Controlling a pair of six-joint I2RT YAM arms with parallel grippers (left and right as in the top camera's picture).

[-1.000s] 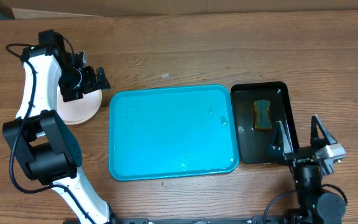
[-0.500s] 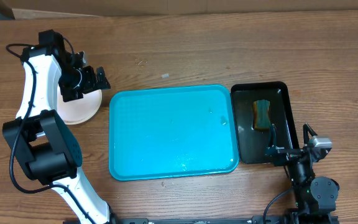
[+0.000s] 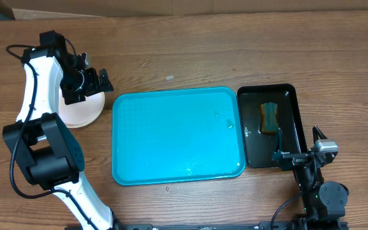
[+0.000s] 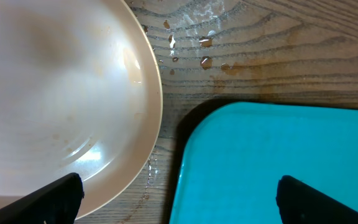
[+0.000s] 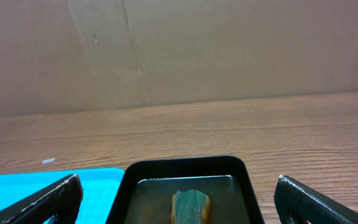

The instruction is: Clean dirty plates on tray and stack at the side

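From overhead, the tray lies bare in the middle of the desk. The plates sit near the left edge, seemingly piled, under the left gripper.

Its wrist view shows the fingers spread and empty.

The right gripper, also spread, faces the sponge in the black tray.

Stacking looks finished to me. Next, the arms need only stay still.
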